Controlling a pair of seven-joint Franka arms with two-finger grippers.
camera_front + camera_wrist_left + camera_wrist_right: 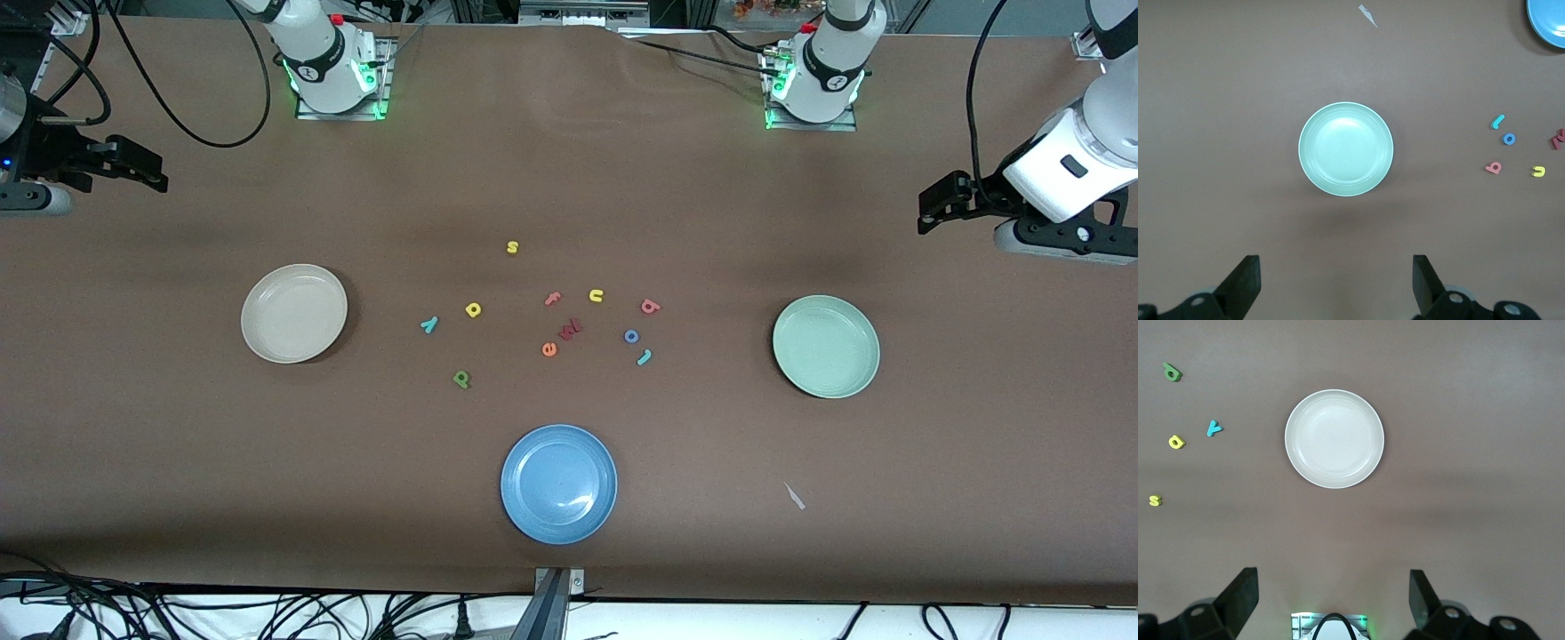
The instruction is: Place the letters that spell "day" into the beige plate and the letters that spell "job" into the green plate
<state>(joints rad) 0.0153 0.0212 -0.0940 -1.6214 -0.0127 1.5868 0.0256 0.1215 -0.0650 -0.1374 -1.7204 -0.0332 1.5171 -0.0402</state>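
Note:
The beige plate [293,313] [1334,439] lies empty toward the right arm's end, the green plate [826,347] [1345,149] empty toward the left arm's end. Between them on the table lie the teal y [429,324] [1214,428], yellow a [473,309] [1176,442] and green d [461,380] [1171,372]. Closer to the green plate lie the salmon b [650,307] [1493,167], blue o [631,336] [1509,139] and teal j [645,357] [1497,121]. My left gripper [933,209] [1336,287] hangs open over its table end. My right gripper [142,169] [1331,603] hangs open over its own end.
A blue plate [558,483] sits nearest the front camera. Other letters lie among the task ones: yellow s [512,247], pink f [553,299], yellow u [596,296], orange e [548,349], a red letter [570,329]. A small pale scrap [794,496] lies near the green plate.

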